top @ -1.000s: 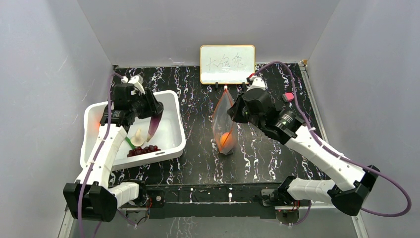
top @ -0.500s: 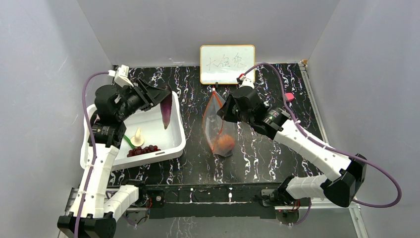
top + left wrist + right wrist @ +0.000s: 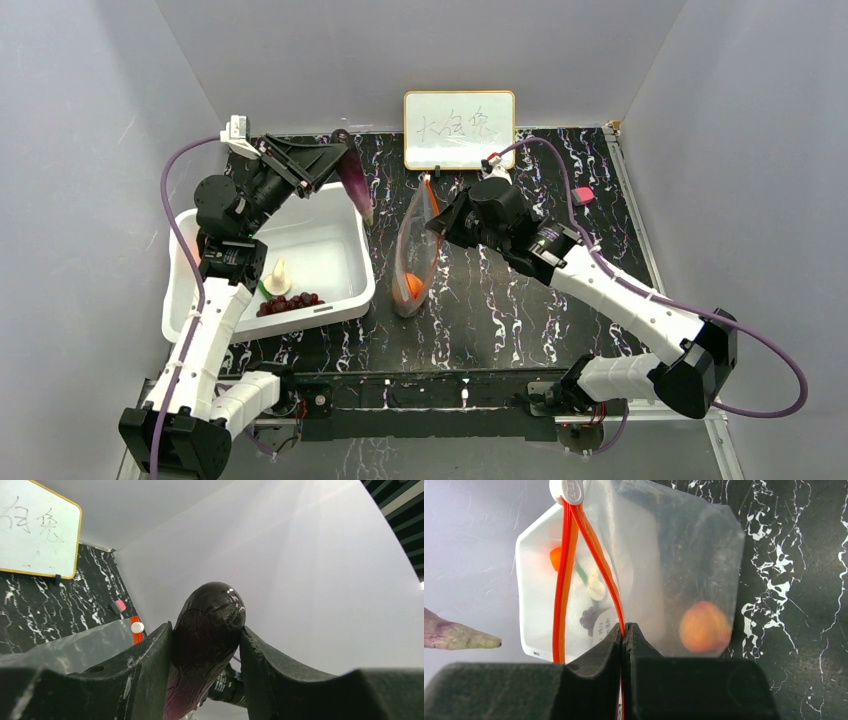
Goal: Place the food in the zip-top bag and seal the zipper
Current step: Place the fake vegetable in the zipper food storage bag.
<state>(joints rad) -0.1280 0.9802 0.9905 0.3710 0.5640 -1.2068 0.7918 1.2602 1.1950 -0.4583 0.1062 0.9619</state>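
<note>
My left gripper (image 3: 338, 153) is clamped on the eggplant (image 3: 358, 192), both fingers pressed against its dark, blunt end. It hangs in the air above the far right corner of the white bin (image 3: 335, 300). Its long axis runs steeply downward, with the pale tapered tip pointing down and away from the bin's right side.

Just right of the bin, my right gripper (image 3: 623, 630) is pinched shut on the mouth edge of the zip-top bag (image 3: 412, 255). The bag hangs roughly upright with its mouth on top, and its bottom reaches the table (image 3: 520, 310) off the bin's near right corner. The zipper (image 3: 565, 580) runs up to a white slider (image 3: 568, 490), and its two orange strips stand parted. One orange fruit (image 3: 408, 287) lies low inside the bag.

In the bin, by its near wall, are the grape bunch (image 3: 287, 301) and a whitish piece (image 3: 278, 275). A whiteboard (image 3: 459, 128) stands beyond the bin to its right. A small pink thing (image 3: 583, 194) lies well to the bin's right. The right gripper's body crowds the bag's mouth on the side away from the bin.
</note>
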